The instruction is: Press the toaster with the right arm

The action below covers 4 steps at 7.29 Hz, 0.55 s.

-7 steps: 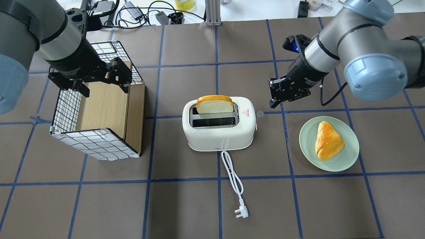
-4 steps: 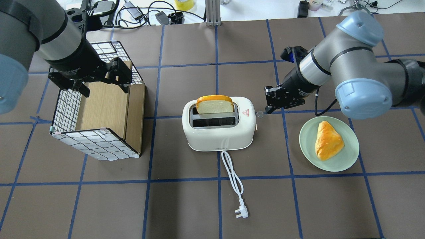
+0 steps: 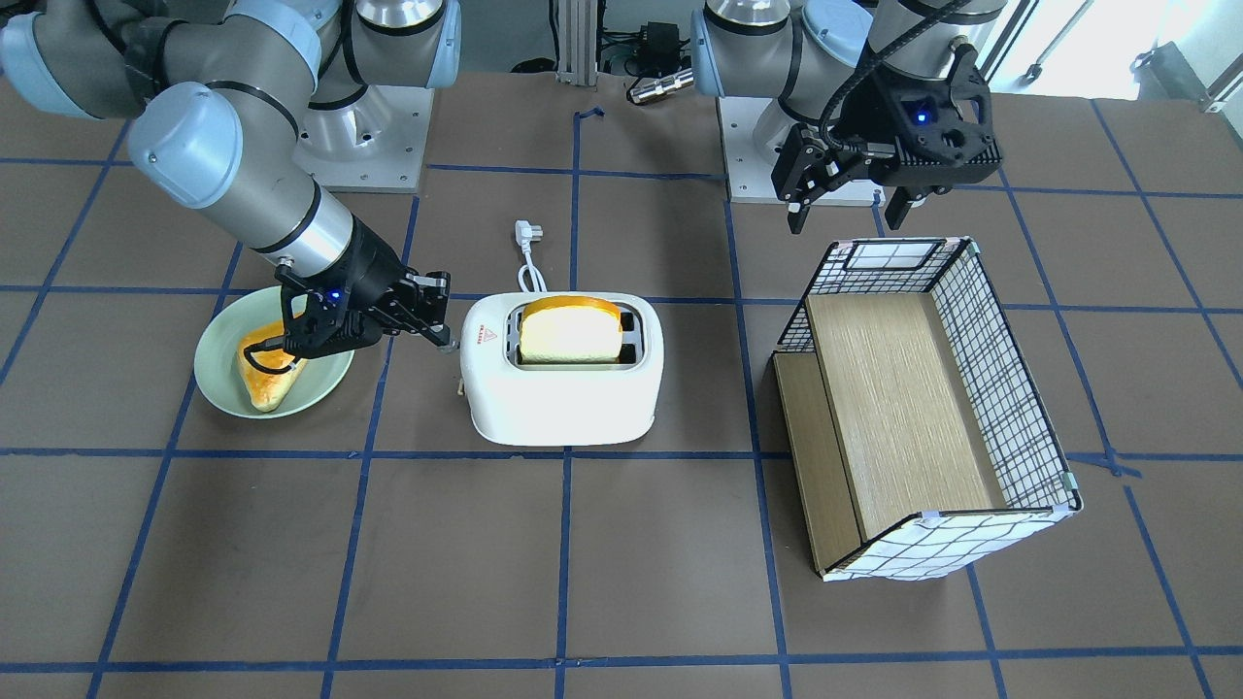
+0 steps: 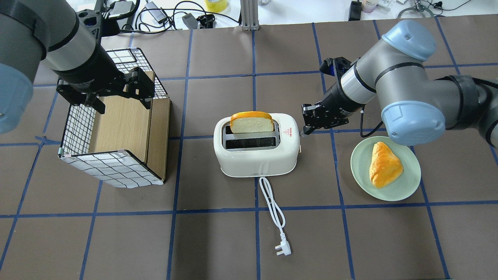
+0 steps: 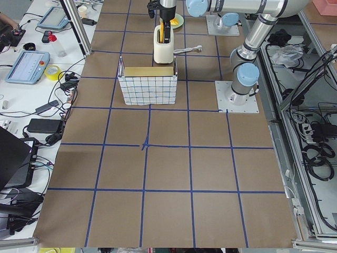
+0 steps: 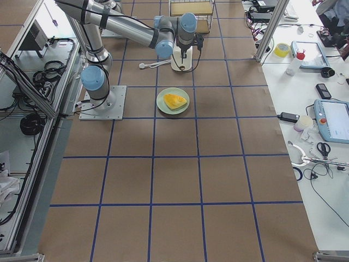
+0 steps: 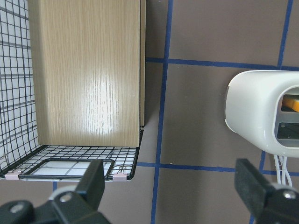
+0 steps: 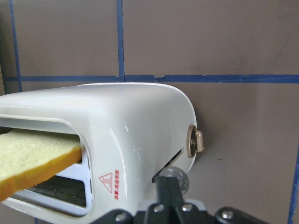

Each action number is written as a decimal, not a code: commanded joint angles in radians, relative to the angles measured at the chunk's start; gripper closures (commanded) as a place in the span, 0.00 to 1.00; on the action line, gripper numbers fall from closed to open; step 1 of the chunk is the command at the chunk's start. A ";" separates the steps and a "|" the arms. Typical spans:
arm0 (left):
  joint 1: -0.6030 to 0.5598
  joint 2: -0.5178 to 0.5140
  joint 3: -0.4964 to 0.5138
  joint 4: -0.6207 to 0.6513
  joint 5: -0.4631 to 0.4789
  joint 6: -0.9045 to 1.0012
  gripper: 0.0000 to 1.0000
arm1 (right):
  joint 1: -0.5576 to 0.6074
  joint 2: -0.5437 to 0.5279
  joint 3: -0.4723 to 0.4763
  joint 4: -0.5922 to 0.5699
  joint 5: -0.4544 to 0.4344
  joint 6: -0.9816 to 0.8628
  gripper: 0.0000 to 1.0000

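Two slots top the toaster (image 4: 256, 155) at the middle of the worktop (image 4: 218, 241), with bread (image 4: 251, 123) in the far one. The right arm (image 4: 362, 83) has its jaws pressed together at the lever knob (image 8: 176, 179). Beyond, the left arm (image 4: 78, 66) hangs with jaws spread above the box (image 4: 116, 128).

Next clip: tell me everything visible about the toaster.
The toaster is white, glossy, rounded plastic with two slots, upright mid-table. A bread slice stands high out of the slot farther from the robot; the other is empty. A red logo marks its top; a beige dial and clear lever knob sit on one end. Its white cord lies unplugged on the table. The right gripper, shut, has its tip at the lever knob.
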 commanded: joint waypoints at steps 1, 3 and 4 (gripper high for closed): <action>0.000 0.000 0.000 0.000 -0.001 0.000 0.00 | 0.000 0.020 0.001 -0.021 0.000 -0.003 1.00; 0.000 0.000 0.000 0.000 -0.001 0.000 0.00 | 0.000 0.039 0.001 -0.030 -0.001 -0.008 1.00; 0.000 0.000 0.000 0.000 -0.001 0.000 0.00 | 0.000 0.043 0.003 -0.030 -0.001 -0.008 1.00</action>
